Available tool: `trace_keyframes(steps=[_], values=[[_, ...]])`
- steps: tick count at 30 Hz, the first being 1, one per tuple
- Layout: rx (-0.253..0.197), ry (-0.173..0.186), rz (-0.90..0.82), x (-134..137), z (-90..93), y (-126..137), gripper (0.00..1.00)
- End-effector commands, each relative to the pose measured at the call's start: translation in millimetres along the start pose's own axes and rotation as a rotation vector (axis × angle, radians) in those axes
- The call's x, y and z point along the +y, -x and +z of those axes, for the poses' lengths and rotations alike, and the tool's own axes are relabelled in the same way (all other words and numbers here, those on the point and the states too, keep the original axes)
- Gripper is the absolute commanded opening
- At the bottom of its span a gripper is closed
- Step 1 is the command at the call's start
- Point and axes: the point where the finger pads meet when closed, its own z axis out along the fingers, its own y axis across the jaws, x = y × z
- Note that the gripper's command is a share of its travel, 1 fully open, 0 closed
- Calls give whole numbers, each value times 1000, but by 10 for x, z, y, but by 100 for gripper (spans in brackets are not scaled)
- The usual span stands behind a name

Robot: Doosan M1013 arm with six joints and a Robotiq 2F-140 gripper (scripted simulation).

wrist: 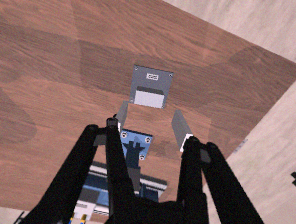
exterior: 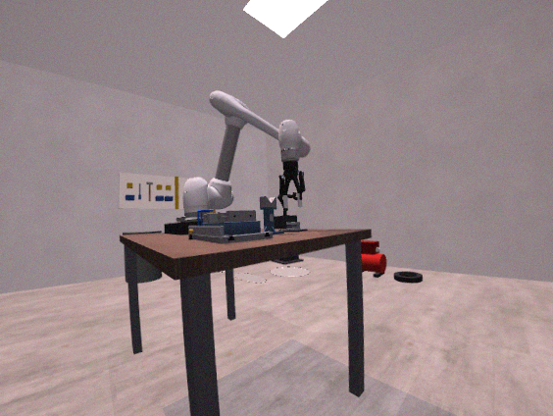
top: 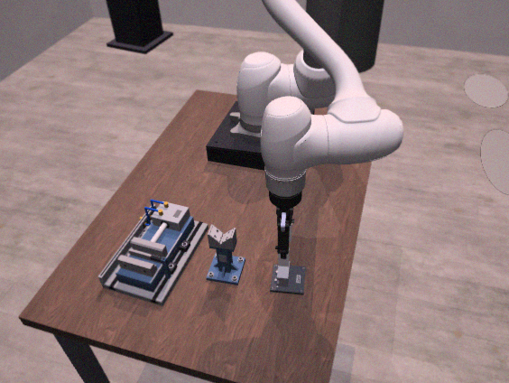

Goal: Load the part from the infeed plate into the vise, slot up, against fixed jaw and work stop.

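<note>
My black two-fingered gripper [wrist: 150,131] hung above the table with its fingers partway apart and nothing between them. The part, a small pale-grey metal block [wrist: 149,97], lay on the square grey infeed plate [wrist: 162,78], near the right side of the brown wooden table [top: 189,325], with my fingertips above it and not touching.

I judged the block stiff, smooth-faced and fairly dense for its bulk, so it would not give under my pads but could slip if I took it off-centre. The darker band along its top looked like the milled slot, though I could not be sure at that distance. I reckoned the two short end faces were the place to hold it, leaving the slot upward.

I counted one part, one infeed plate, one grey V-block on a blue base [top: 222,238] and one blue-and-grey vise [top: 149,253] with two grey jaws. The two low bars and the work stop were too small to make out.
</note>
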Motion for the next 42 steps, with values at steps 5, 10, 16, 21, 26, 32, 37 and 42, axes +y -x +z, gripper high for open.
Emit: trace_keyframes(steps=[5,10,16,21,26,32,37,42], values=[[-8,-3,3,-13,262,37,51],[-8,-3,3,-13,331,37,51],[-8,-3,3,-13,458,38,51],[-8,-3,3,-13,553,39,51],[-8,-3,3,-14,605,39,51],[-8,-3,3,-14,696,40,51],[-8,-3,3,-14,758,40,51],[-8,-3,3,-14,800,41,51]])
